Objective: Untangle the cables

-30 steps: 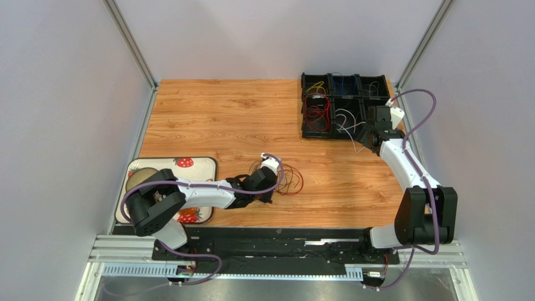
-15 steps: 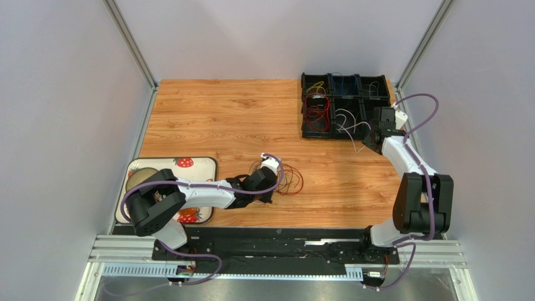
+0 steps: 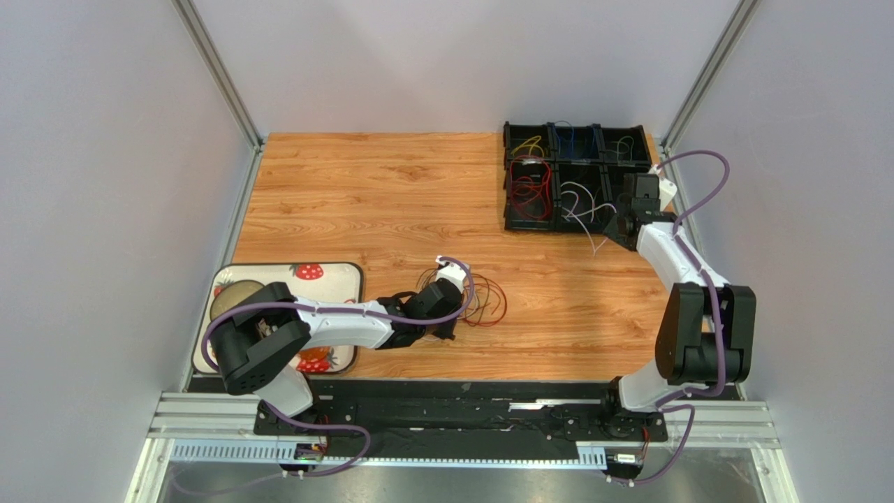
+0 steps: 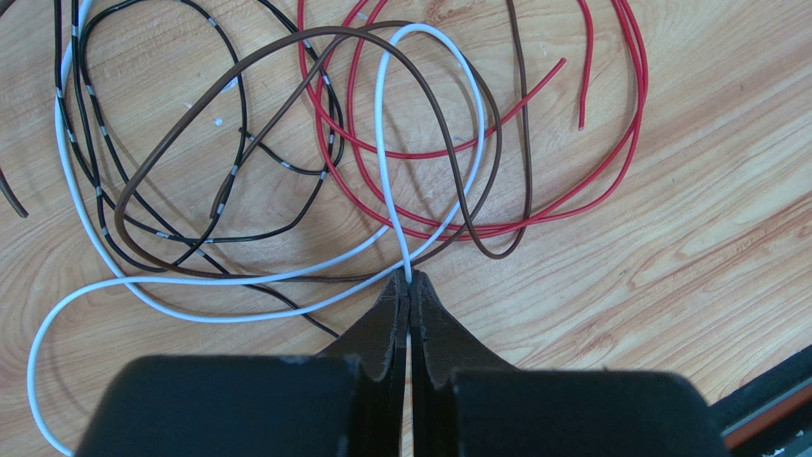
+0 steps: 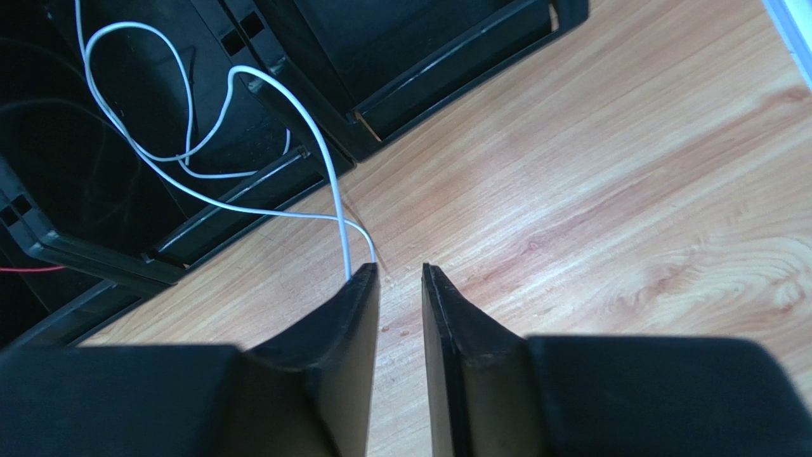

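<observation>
Right hand (image 5: 400, 271) edged back by the black divided tray (image 3: 507, 210), fingers slightly apart, sorted white cable (image 5: 329, 157) trailing over its rim, likely delivered; left hand (image 4: 410, 286) stayed pinching tangled white cable (image 4: 380, 124) on the counter (image 3: 367, 199).

Over the last 1 second the right arm (image 3: 672, 257) has folded in, its elbow shifting slightly left and away. The right gripper (image 5: 400, 276) has edged right along the black bins' (image 3: 546, 226) near rim, and the white cable (image 5: 329, 171) end seems nudged.
</observation>
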### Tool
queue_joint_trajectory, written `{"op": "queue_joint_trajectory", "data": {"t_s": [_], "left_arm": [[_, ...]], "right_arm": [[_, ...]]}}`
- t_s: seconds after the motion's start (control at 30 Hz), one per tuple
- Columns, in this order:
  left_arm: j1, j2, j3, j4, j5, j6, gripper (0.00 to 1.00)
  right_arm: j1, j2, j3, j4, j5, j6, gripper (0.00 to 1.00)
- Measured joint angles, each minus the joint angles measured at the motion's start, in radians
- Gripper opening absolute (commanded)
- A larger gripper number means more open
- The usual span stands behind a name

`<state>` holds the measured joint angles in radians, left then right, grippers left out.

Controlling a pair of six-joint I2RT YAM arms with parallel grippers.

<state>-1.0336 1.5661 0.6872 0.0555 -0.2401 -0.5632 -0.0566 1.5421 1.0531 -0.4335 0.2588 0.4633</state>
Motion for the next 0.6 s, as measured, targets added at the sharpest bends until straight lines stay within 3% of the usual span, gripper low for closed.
{"op": "queue_joint_trajectory", "data": {"t_s": [0.17, 0.3, 0.47, 0.53, 0.6], "left_arm": [[0.0, 0.0, 0.0, 0.0, 0.0, 0.0, 0.0], [0.0, 0.0, 0.0, 0.0, 0.0, 0.0, 0.0], [0.0, 0.0, 0.0, 0.0, 0.0, 0.0, 0.0], [0.0, 0.0, 0.0, 0.0, 0.0, 0.0, 0.0], [0.0, 0.0, 0.0, 0.0, 0.0, 0.0, 0.0]], "right_arm": [[0.002, -0.101, -0.025, -0.018, 0.031, 0.003, 0.44], [0.002, -0.16, -0.039, -0.005, 0.024, 0.003, 0.44], [0.002, -0.102, -0.035, 0.014, -0.002, 0.002, 0.43], [0.002, -0.069, -0.034, 0.019, -0.008, 0.002, 0.4], [0.002, -0.039, -0.032, 0.024, -0.012, 0.0, 0.29]]}}
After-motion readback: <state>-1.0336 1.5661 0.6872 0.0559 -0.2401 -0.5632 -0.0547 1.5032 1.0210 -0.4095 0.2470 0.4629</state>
